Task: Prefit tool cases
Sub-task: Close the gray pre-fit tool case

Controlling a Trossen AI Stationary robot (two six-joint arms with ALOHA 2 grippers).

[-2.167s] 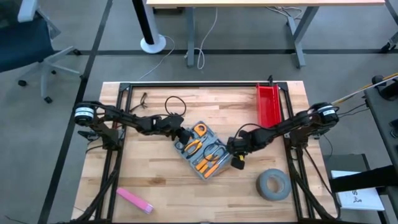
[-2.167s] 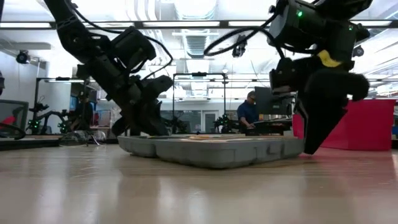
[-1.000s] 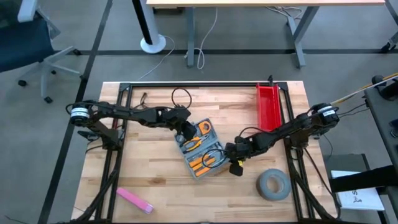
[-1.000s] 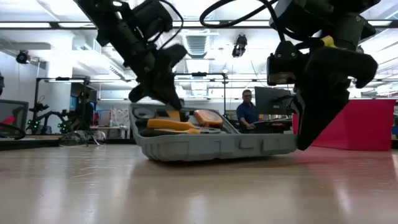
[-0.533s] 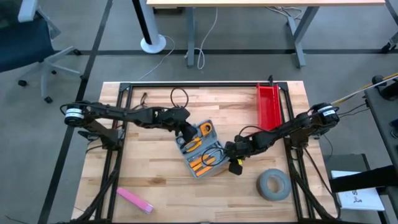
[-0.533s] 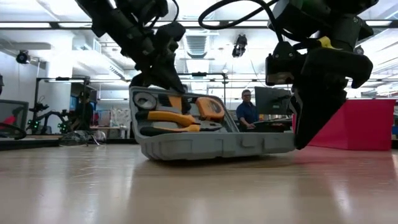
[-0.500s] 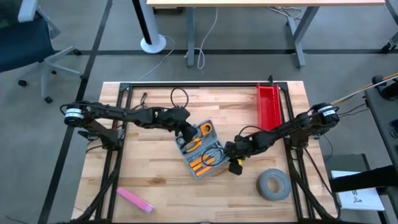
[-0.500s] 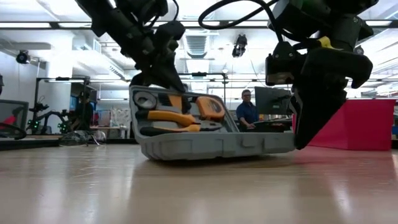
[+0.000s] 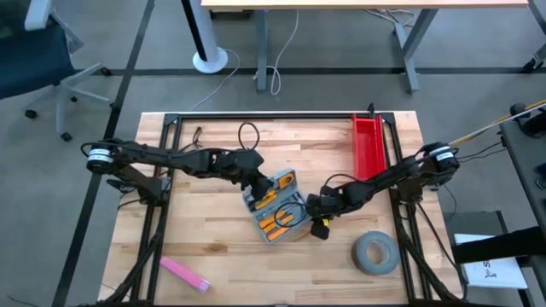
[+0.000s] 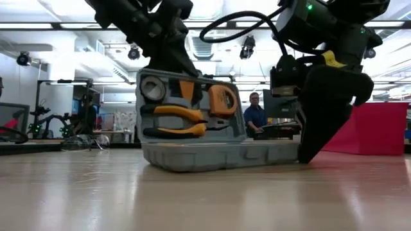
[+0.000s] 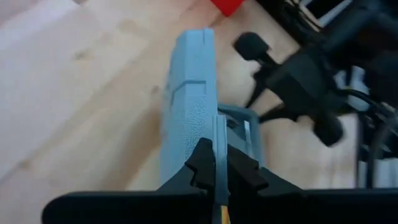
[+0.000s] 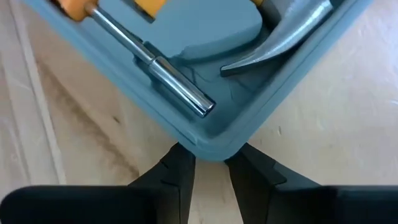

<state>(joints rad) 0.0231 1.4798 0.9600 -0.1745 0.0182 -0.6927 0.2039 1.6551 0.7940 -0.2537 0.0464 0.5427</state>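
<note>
Blue-grey tool case point(image 10: 218, 154), lid upright

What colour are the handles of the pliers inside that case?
Orange; the pliers show best in the low view.

The right gripper's fingers point(image 12: 177, 171) flank the blue-grey tool case's point(image 12: 205, 134) rounded corner.

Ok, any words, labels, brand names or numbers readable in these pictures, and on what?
None can be read.
Paper sheet beside the table: dark printing, too small to read.
Tool case and its tools: no legible marking.
Red bin, tape roll: no text visible.
</note>
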